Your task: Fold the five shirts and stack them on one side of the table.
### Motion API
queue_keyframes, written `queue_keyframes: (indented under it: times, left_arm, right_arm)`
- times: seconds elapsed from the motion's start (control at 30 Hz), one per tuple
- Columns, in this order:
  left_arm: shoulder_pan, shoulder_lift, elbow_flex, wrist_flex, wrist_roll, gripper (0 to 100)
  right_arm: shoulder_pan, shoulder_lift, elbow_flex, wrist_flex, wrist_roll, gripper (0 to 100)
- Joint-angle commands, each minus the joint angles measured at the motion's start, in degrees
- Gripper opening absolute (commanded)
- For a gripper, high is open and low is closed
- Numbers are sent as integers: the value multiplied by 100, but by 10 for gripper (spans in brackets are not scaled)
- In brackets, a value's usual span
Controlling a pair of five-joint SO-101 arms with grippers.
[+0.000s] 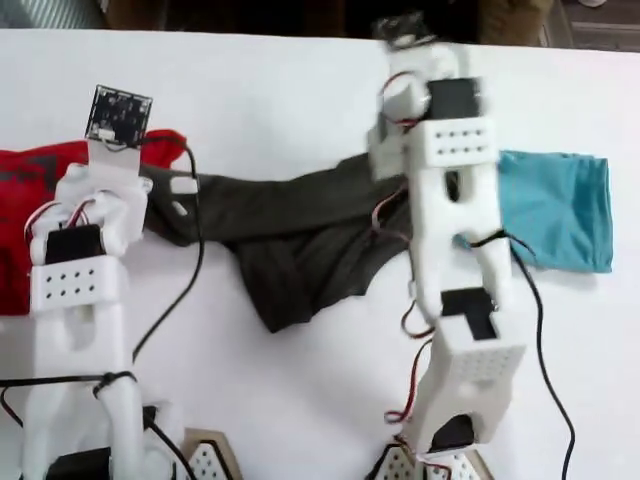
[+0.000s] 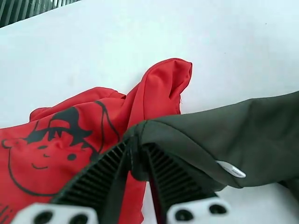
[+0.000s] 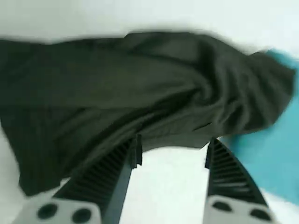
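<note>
Dark grey shirt [image 1: 290, 250] stretched across mid-desk [image 1: 300, 90]; one edge pinched by left claw [image 2: 138, 158], right claw [image 3: 173, 149] held spread over other end. Teal shirt [image 1: 560, 210] laid flat beyond right arm, apparently folded. Red shirt [image 1: 30, 180] crumpled near left arm. Stack not yet formed; most folding judged outstanding.

Crumpled shirt [image 1: 290, 250] separates printed shirt [image 1: 20, 200] from folded shirt [image 1: 560, 210].

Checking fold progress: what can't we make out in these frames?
Red shirt: high view, cut by edge, partly behind left arm.
Teal shirt: high view, one end behind right arm.
Dark shirt: right wrist view, blurred; folds unclear.
</note>
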Motion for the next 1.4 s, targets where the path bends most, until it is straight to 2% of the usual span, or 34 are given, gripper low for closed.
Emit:
queue_keyframes:
  times: [0.0,0.2,0.3,0.53,0.87,1.1,1.37]
  left_arm:
    - [-193,-70,-48,-273,0,27]
    - [-598,-35,-40,-536,9,27]
    - [-642,-35,-22,-536,9,27]
    - [-642,-35,-22,-536,0,27]
    - [-651,-70,-22,-492,0,27]
    - [-651,-79,-22,-510,-26,27]
    - [-853,-79,-66,-527,-26,27]
  right_arm:
    - [-734,-813,1547,-171,-97,220]
    - [-1429,-1947,4158,-1886,-703,220]
    - [-1763,-2176,4853,-2457,-791,219]
    - [-2563,-1727,4985,-2651,-800,219]
    - [-2686,-593,4949,-2738,-1073,219]
    - [-3565,-593,4941,-2545,-703,201]
    - [-3547,-593,4932,-2580,-659,191]
